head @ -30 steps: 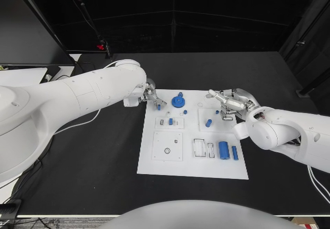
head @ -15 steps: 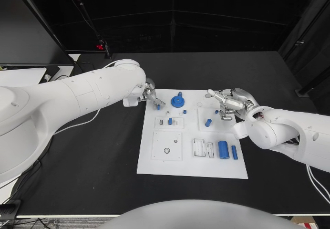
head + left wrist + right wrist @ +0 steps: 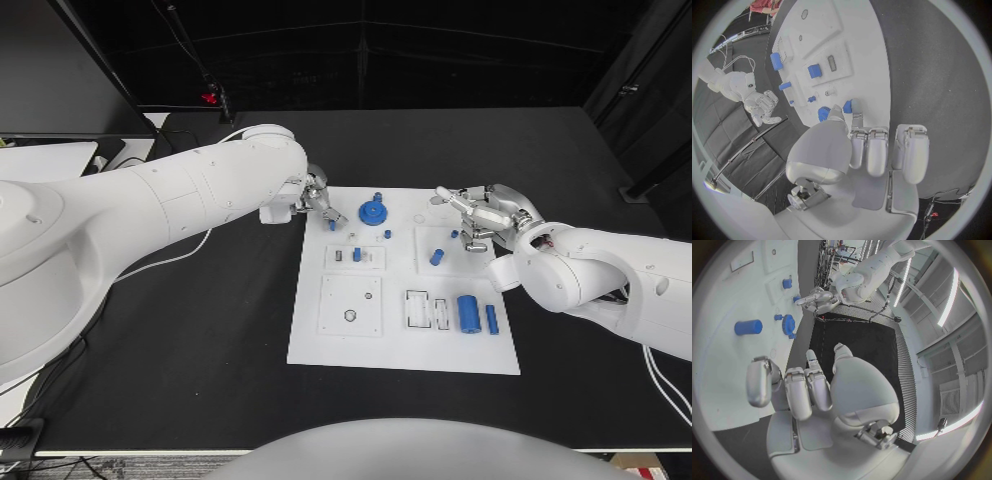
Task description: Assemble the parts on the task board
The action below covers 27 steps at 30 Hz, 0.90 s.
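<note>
board (image 3: 325, 340): white rectangular plate, flat, mid-table
gear (image 3: 374, 212): blue, toothed, far edge of board
large cylinder (image 3: 467, 312): blue, lying flat, near-right area
bar (image 3: 492, 319): blue, slim, just right of cylinder
small peg (image 3: 437, 257): blue, right-middle plate

Over the last second the blue gear (image 3: 374, 212) stayed in place near the far edge of the task board (image 3: 320, 340). The left hand drew back a touch toward the board's left edge. The right hand (image 3: 480, 218) edged very slightly away from the robot, its fingers still curled above the board's right side.
</note>
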Each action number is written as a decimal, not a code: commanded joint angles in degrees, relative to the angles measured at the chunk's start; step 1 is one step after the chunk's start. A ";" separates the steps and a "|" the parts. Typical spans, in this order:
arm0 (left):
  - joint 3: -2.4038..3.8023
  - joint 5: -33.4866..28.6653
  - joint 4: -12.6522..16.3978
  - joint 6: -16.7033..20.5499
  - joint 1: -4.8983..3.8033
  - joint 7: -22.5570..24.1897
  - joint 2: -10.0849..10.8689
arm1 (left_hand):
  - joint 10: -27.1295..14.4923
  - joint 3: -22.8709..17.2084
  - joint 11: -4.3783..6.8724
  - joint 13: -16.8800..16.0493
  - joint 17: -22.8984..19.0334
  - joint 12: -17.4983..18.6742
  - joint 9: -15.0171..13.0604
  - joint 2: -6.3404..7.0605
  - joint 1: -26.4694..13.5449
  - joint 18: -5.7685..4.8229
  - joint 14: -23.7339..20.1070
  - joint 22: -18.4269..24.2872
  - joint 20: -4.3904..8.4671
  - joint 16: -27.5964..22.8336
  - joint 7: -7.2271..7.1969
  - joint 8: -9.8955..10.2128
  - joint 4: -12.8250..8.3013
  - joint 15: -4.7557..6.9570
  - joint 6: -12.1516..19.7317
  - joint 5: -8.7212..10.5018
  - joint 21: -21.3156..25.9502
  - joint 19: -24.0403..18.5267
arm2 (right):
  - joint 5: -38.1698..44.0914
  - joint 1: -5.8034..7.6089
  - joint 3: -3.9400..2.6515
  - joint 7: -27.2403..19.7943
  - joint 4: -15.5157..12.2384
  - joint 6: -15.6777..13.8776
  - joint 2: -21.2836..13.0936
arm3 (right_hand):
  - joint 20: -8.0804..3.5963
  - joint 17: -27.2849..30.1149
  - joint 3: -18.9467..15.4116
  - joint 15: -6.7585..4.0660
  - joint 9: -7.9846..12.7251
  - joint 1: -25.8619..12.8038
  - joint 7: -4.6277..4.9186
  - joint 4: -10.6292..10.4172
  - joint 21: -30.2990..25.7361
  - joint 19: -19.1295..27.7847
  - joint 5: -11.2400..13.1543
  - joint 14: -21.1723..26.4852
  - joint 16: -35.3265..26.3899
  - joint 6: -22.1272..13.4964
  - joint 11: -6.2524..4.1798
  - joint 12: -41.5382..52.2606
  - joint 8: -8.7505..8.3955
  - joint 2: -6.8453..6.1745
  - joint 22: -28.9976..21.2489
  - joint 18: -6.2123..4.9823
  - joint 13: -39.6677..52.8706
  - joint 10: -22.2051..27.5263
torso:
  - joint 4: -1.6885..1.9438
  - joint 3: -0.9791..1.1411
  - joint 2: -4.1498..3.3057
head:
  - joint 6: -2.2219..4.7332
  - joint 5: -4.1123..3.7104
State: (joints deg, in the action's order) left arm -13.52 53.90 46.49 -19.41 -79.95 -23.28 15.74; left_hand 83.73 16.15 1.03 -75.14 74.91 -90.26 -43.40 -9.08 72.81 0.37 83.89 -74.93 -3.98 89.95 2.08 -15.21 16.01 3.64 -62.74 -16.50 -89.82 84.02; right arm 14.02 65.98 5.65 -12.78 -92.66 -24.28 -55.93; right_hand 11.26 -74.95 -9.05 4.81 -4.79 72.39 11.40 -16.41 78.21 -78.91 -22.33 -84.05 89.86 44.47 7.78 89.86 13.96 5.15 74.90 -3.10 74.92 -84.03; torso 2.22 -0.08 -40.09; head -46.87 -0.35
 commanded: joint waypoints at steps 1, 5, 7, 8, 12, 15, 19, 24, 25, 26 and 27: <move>0.04 0.16 0.07 -0.53 -0.08 0.41 0.05 | 6.27 -0.39 0.00 -14.86 15.09 0.26 -0.08 -1.06 1.69 -0.37 6.11 -15.07 0.24 0.05 0.01 0.19 0.05 -0.31 0.50 -0.47 -0.18 5.98 | -0.06 0.07 -0.02 -0.22 -0.14 0.08 0.00 | -0.04 -15.05 -0.34 0.20 -0.05 0.18 0.94 -0.10 -0.22 0.19 -0.36 -5.95 0.14 -0.36 0.51 0.14 0.25 0.28 10.26 -0.53 15.08 -5.97 | -0.03 -0.04 -0.03 | -0.01 0.00; 0.04 0.16 0.06 -0.56 -0.07 0.43 0.08 | 6.27 -0.65 0.03 -14.86 15.09 0.26 -0.12 -1.39 2.11 -0.37 6.11 -15.07 0.24 0.05 -0.04 0.12 0.26 -0.29 0.37 -0.97 -0.18 5.98 | -0.06 0.07 -0.02 -0.20 -0.14 0.07 0.00 | -0.04 -15.05 -0.34 0.20 -0.05 0.18 0.94 -0.10 -0.22 0.19 -0.36 -5.95 0.14 -0.36 0.51 0.14 0.25 0.28 10.26 -0.53 15.08 -5.97 | 0.02 -0.03 -0.03 | -0.07 -0.01; 0.04 0.16 0.07 -0.56 -0.07 0.48 0.09 | 6.27 -0.76 0.04 -14.86 15.09 0.26 -0.13 -1.56 2.26 -0.37 6.11 -15.07 0.25 0.05 -0.03 0.13 0.42 -0.28 0.36 -1.59 -0.18 5.98 | -0.06 0.07 -0.02 -0.19 -0.14 0.05 -0.01 | -0.04 -15.05 -0.34 0.20 -0.05 0.18 0.94 -0.10 -0.22 0.19 -0.36 -5.95 0.14 -0.36 0.51 0.14 0.25 0.28 10.26 -0.53 15.08 -5.97 | 0.01 -0.02 -0.03 | -0.10 0.05; 0.04 0.16 0.07 -0.59 -0.07 0.53 0.10 | 6.27 -0.79 0.04 -14.86 15.09 0.26 -0.14 -1.54 2.39 -0.37 6.11 -15.07 0.25 0.05 -0.04 0.14 0.46 -0.28 0.37 -2.04 -0.18 5.98 | -0.06 0.07 -0.02 -0.19 -0.14 0.05 -0.02 | -0.04 -15.05 -0.34 0.20 -0.05 0.18 0.94 -0.10 -0.22 0.19 -0.36 -5.95 0.14 -0.36 0.51 0.14 0.25 0.28 10.26 -0.53 15.08 -5.97 | 0.00 -0.02 -0.03 | -0.06 0.06; 0.04 0.16 0.03 -0.55 -0.07 0.86 0.12 | 6.27 -0.99 0.13 -14.86 15.09 0.26 -0.13 -1.41 3.03 -0.37 6.11 -15.07 0.29 0.05 -0.13 0.20 0.65 -0.21 0.35 -6.61 -0.18 5.98 | -0.06 0.07 -0.02 -0.17 -0.13 0.04 -0.05 | -0.04 -15.05 -0.34 0.20 -0.05 0.18 0.94 -0.10 -0.22 0.19 -0.36 -5.95 0.14 -0.36 0.51 0.14 0.25 0.28 10.26 -0.53 15.08 -5.97 | -0.01 -0.04 0.00 | -0.11 0.06; 0.04 0.14 -0.05 -0.57 -0.07 1.00 0.13 | 6.27 -1.13 0.16 -14.86 15.09 0.26 -0.07 -1.52 3.01 -0.37 6.11 -15.07 0.32 0.05 -0.16 0.30 0.69 -0.19 0.33 -9.28 -0.18 5.98 | -0.06 0.07 -0.02 -0.17 -0.14 0.00 -0.08 | -0.04 -15.05 -0.40 0.20 -0.06 0.20 0.94 -0.08 -0.29 0.26 -0.56 -5.95 0.14 -0.41 0.51 0.14 0.37 0.29 10.23 -0.55 15.08 -5.97 | 0.01 -0.01 -0.03 | -0.10 0.04; 0.04 -0.28 -0.20 -0.83 -0.06 1.10 0.12 | 6.27 -1.34 0.21 -14.86 15.09 0.26 -0.02 -1.44 3.22 -0.37 6.11 -15.07 0.37 0.05 -0.24 0.36 0.62 -0.17 0.28 -11.30 -0.18 5.98 | -0.01 0.07 -0.02 -0.16 -0.13 -0.02 -0.09 | -0.04 -15.05 -0.52 0.21 -0.07 0.35 0.94 0.01 -0.33 0.30 -1.18 -5.95 0.14 -0.56 0.51 0.14 0.64 0.28 10.21 -0.56 15.08 -5.97 | -0.01 -0.01 0.00 | -0.12 -0.02; 0.04 -1.36 -0.33 -1.04 -0.06 1.23 0.09 | 6.27 -2.06 0.37 -14.86 15.09 0.26 0.01 -1.13 4.70 -0.37 6.11 -15.07 0.42 0.05 -0.41 0.42 0.44 -0.09 0.22 -12.67 -0.18 5.98 | 0.13 0.07 -0.02 -0.07 -0.13 -0.02 -0.12 | -0.04 -15.05 -0.59 0.20 -0.07 0.58 0.95 0.15 -0.34 0.30 -1.37 -5.95 0.14 -0.64 0.50 0.14 0.79 0.12 10.21 -0.56 15.08 -5.97 | 0.00 -0.01 0.00 | -0.12 -0.10; 0.04 -1.49 -0.35 -1.08 -0.05 1.26 0.08 | 6.27 -2.34 0.41 -14.86 15.09 0.26 0.01 -1.10 5.19 -0.37 6.11 -15.07 0.43 0.05 -0.45 0.43 0.36 -0.06 0.20 -12.91 -0.18 5.98 | 0.15 0.07 -0.02 -0.04 -0.12 -0.02 -0.12 | -0.04 -15.05 -0.59 0.20 -0.07 0.58 0.95 0.15 -0.34 0.30 -1.37 -5.95 0.14 -0.64 0.50 0.14 0.79 0.12 10.21 -0.56 15.08 -5.97 | 0.03 -0.01 0.00 | -0.12 -0.14; 0.04 -1.59 -0.35 -1.09 -0.05 1.29 0.07 | 6.27 -2.71 0.45 -14.86 15.09 0.26 0.02 -1.07 5.84 -0.37 6.11 -15.07 0.45 0.05 -0.49 0.44 0.31 -0.03 0.16 -13.21 -0.18 5.98 | 0.16 0.07 -0.02 -0.01 -0.10 -0.03 -0.12 | -0.04 -15.05 -0.59 0.20 -0.07 0.58 0.95 0.15 -0.34 0.30 -1.37 -5.95 0.14 -0.64 0.50 0.14 0.79 0.12 10.21 -0.56 15.08 -5.97 | 0.04 -0.02 0.00 | -0.13 -0.13; 0.04 -1.64 -0.34 -1.07 -0.05 1.31 0.07 | 6.27 -2.92 0.47 -14.86 15.09 0.26 0.03 -1.06 6.17 -0.37 6.11 -15.07 0.48 0.05 -0.50 0.45 0.30 -0.02 0.13 -13.32 -0.18 5.98 | 0.17 0.07 -0.02 0.00 -0.09 -0.03 -0.12 | -0.04 -15.05 -0.59 0.20 -0.07 0.59 0.95 0.15 -0.35 0.31 -1.38 -5.95 0.14 -0.65 0.50 0.14 0.80 0.12 10.21 -0.56 15.08 -5.97 | 0.03 -0.03 0.00 | -0.17 -0.10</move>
State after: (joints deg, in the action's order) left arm -13.52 53.27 46.19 -19.75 -79.93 -22.68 15.84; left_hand 83.64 13.39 0.95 -75.14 74.91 -90.11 -43.46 -7.24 75.85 0.37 83.70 -74.92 -3.98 89.95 1.87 -14.98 16.31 3.45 -62.54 -29.52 -89.82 84.02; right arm 14.06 65.98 5.65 -12.67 -92.64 -24.31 -56.03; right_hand 11.26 -74.93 -9.44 4.81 -4.77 72.39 11.43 -16.32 78.21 -78.91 -23.51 -84.05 89.86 44.10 7.78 89.86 14.60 5.15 74.90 -3.10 74.92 -84.03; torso 2.22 -0.10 -40.10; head -47.01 -0.44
